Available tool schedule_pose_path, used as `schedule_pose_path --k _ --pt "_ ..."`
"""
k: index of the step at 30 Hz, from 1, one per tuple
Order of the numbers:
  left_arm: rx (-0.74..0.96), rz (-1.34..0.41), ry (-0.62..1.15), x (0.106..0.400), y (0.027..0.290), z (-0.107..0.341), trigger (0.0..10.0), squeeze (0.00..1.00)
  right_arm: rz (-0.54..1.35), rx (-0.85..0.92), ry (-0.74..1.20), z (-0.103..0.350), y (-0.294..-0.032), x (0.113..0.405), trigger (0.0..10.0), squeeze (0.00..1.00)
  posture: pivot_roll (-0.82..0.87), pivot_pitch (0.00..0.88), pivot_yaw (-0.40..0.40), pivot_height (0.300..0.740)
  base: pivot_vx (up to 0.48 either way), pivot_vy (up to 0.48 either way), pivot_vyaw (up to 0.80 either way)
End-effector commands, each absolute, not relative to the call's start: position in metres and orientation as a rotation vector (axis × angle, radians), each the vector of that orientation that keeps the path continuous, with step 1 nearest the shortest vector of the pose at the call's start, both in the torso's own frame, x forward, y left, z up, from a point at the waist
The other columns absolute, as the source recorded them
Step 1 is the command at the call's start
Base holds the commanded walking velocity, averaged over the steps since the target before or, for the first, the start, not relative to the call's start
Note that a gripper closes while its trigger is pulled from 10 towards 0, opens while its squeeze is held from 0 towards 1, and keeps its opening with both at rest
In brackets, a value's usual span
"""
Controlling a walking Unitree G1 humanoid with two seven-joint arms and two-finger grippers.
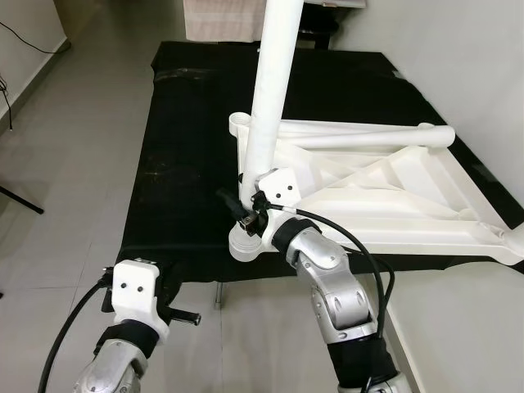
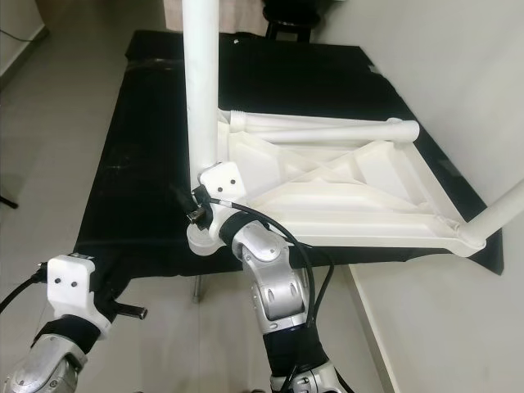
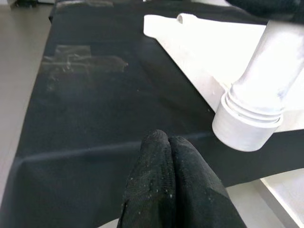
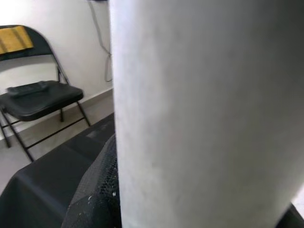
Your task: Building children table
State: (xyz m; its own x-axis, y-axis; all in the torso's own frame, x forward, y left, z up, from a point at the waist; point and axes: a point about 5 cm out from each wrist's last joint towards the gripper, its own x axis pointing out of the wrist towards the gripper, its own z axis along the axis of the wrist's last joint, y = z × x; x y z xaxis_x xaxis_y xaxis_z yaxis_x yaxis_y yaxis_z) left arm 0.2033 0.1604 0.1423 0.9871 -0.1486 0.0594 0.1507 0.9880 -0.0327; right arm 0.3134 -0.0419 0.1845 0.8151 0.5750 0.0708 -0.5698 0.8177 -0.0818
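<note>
The white children's table [image 1: 393, 205] lies upside down on a black cloth [image 1: 184, 164]. A white leg [image 1: 270, 82] stands upright in the table's near left corner socket [image 1: 246, 241]. My right gripper [image 1: 248, 206] is shut on this leg just above the socket, and one black finger [image 4: 92, 197] presses against the tube. A second leg [image 1: 368, 137] lies flat across the underside. A third leg [image 2: 501, 213] sticks out from the near right corner. My left gripper [image 3: 167, 140] hovers low over the cloth's near edge, left of the socket, with its fingers pressed together and holding nothing.
An open round socket [image 1: 240, 123] shows at the table's far left corner. A black folding chair [image 4: 38, 95] stands by the wall. A white wall [image 1: 475, 65] runs along the right, and tiled floor [image 1: 65, 164] lies to the left of the cloth.
</note>
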Motion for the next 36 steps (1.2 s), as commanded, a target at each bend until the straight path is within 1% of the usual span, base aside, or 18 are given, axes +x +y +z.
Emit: schedule_pose_path --k 1,4,5,6,8,9,10,11,13,14,16,17,18,24,26,34,35,36 --pt "-0.031 -0.139 -0.041 0.202 0.163 0.137 10.0 0.00 0.546 -0.006 0.057 0.157 -0.025 0.311 0.0 0.00 -0.10 0.107 -0.127 0.740 0.000 0.000 0.00" --pt "-0.030 -0.135 -0.043 0.202 0.164 0.137 10.0 0.00 0.537 -0.003 0.060 0.158 -0.023 0.310 0.0 0.00 -0.10 0.104 -0.127 0.740 0.000 0.000 0.00" --pt "-0.030 -0.138 -0.044 0.203 0.163 0.138 10.0 0.00 0.549 0.006 0.069 0.159 -0.021 0.310 4.7 0.00 -0.10 0.107 -0.127 0.740 0.000 0.000 0.00" --pt "-0.031 -0.143 -0.044 0.204 0.163 0.138 10.0 0.00 0.590 0.009 0.060 0.161 -0.018 0.309 10.0 0.00 -0.10 0.107 -0.127 0.740 0.000 0.000 0.00" --pt "-0.031 -0.147 -0.044 0.204 0.163 0.138 10.0 0.00 0.607 0.008 0.055 0.163 -0.015 0.307 10.0 0.00 -0.10 0.107 -0.127 0.740 0.000 0.000 0.00" --pt "-0.033 -0.150 -0.045 0.204 0.162 0.138 10.0 0.00 0.723 0.059 0.010 0.175 -0.011 0.307 10.0 1.00 -0.10 0.115 -0.129 0.740 0.000 0.000 0.00" --pt "-0.035 -0.151 -0.046 0.204 0.162 0.139 10.0 0.00 0.802 0.094 -0.026 0.183 -0.010 0.307 10.0 1.00 -0.10 0.116 -0.130 0.740 0.000 0.000 0.00" --pt "-0.035 -0.151 -0.046 0.204 0.162 0.139 10.0 0.00 0.802 0.094 -0.026 0.183 -0.010 0.307 10.0 1.00 -0.10 0.116 -0.130 0.740 0.000 0.000 0.00" --pt "-0.038 -0.154 -0.051 0.203 0.160 0.139 10.0 0.00 0.976 0.116 -0.093 0.203 -0.014 0.312 10.0 1.00 -0.10 0.127 -0.136 0.740 0.000 0.000 0.00" --pt "-0.038 -0.154 -0.051 0.203 0.160 0.139 10.0 0.00 0.976 0.116 -0.093 0.203 -0.014 0.312 10.0 1.00 -0.10 0.127 -0.136 0.740 0.000 0.000 0.00" --pt "-0.040 -0.155 -0.054 0.202 0.160 0.140 10.0 0.00 1.053 0.089 -0.113 0.210 -0.018 0.315 10.0 1.00 -0.10 0.128 -0.138 0.740 0.000 0.000 0.00" --pt "-0.041 -0.157 -0.055 0.202 0.159 0.140 10.0 0.00 1.152 0.036 -0.149 0.217 -0.023 0.317 10.0 1.00 -0.09 0.134 -0.140 0.740 0.000 0.000 0.00" --pt "-0.044 -0.159 -0.057 0.200 0.158 0.141 10.0 0.00 1.240 -0.014 -0.166 0.223 -0.030 0.321 10.0 0.00 -0.09 0.144 -0.142 0.740 0.000 0.000 0.00" --pt "-0.053 -0.195 -0.049 0.195 0.153 0.142 10.0 0.00 1.424 -0.157 -0.161 0.234 -0.048 0.333 10.0 0.00 -0.07 0.169 -0.146 0.740 0.000 0.000 0.00" --pt "-0.082 -0.260 -0.038 0.189 0.146 0.143 10.0 0.00 1.499 -0.207 -0.137 0.240 -0.053 0.343 10.0 0.00 -0.05 0.186 -0.147 0.740 0.000 0.000 0.00" --pt "-0.112 -0.363 -0.032 0.177 0.138 0.145 10.0 0.00 1.549 -0.214 -0.110 0.248 -0.046 0.357 10.0 0.00 -0.03 0.208 -0.147 0.740 0.000 0.000 0.00" --pt "-0.112 -0.368 -0.031 0.176 0.138 0.145 10.0 0.00 1.562 -0.222 -0.100 0.247 -0.046 0.358 3.9 0.00 -0.03 0.212 -0.149 0.740 0.000 0.000 0.00" --pt "-0.112 -0.368 -0.031 0.176 0.138 0.145 10.0 0.00 1.562 -0.222 -0.100 0.247 -0.046 0.358 3.9 0.00 -0.03 0.212 -0.149 0.740 0.000 0.000 0.00"
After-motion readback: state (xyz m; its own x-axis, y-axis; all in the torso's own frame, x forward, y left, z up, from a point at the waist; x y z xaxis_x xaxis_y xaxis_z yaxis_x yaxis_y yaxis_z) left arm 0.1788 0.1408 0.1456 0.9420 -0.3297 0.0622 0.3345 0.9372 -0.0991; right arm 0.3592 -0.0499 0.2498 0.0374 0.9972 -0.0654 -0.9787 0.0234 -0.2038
